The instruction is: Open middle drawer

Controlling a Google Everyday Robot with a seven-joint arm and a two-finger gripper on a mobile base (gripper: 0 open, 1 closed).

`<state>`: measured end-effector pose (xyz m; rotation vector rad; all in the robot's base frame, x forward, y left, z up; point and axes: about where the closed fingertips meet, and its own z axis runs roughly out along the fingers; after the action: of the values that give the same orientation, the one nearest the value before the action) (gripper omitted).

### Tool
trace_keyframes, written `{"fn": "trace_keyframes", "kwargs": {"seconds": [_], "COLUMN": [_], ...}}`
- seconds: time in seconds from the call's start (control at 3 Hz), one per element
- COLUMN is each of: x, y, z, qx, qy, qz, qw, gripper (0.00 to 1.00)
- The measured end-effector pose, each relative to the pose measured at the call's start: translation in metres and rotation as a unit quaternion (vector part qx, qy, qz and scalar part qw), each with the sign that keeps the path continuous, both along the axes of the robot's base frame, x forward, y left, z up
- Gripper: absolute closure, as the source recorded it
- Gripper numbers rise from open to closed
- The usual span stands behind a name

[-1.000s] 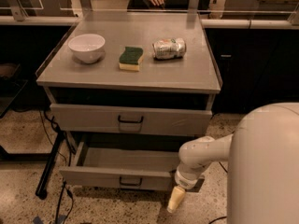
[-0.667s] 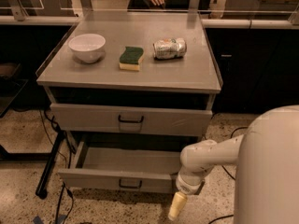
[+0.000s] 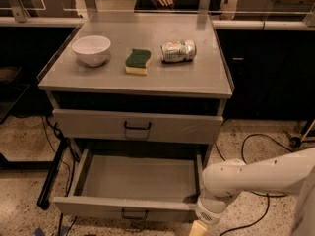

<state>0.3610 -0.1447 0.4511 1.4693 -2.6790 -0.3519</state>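
Grey sheet metal fills the single camera view, and the middle drawer (image 3: 98, 206) stands pulled well out of the cabinet, its bare floor showing. Its flat front sits just to the left of the gripper (image 3: 199, 228). The small black handle (image 3: 134, 214) at the centre of that front lies further left of the gripper, apart from it and with nothing holding it.

The gripper hangs low at the bottom edge, off the drawer's right front corner. It is open but cut by the frame, so I cannot tell whether it touches the front. The white arm (image 3: 256, 176) reaches in from the right and bends down at the wrist. That posture suits working a low, forward-sliding front from the side without blocking its travel.

Above and left of the gripper the top drawer (image 3: 172, 128) is closed flush — not the target. Far above it, on the cabinet top (image 3: 197, 77), rest a white bowl (image 3: 91, 49), a green-and-yellow sponge (image 3: 137, 61) and a crushed can (image 3: 178, 51) lying on its side, all well clear of the drawer's path.

With the drawer this far out, the task looks essentially done.
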Motion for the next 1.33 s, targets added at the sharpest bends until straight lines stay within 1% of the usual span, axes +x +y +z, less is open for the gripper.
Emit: {"fn": "trace_keyframes", "kwargs": {"seconds": [0.33,0.67,1.0,1.33], "x": [0.000,0.015,0.023,0.025], "y": [0.001,0.021,0.030,0.032], "z": [0.000,0.003,0.000,0.000], "qx": [-0.001,0.007,0.013,0.013], "qy": [-0.001,-0.004,0.001,0.002], "qz": [0.002,0.036,0.054,0.057], "qw": [1.0000,0.9993,0.9985,0.9983], "gripper": [0.00,0.00,0.00,0.00]}}
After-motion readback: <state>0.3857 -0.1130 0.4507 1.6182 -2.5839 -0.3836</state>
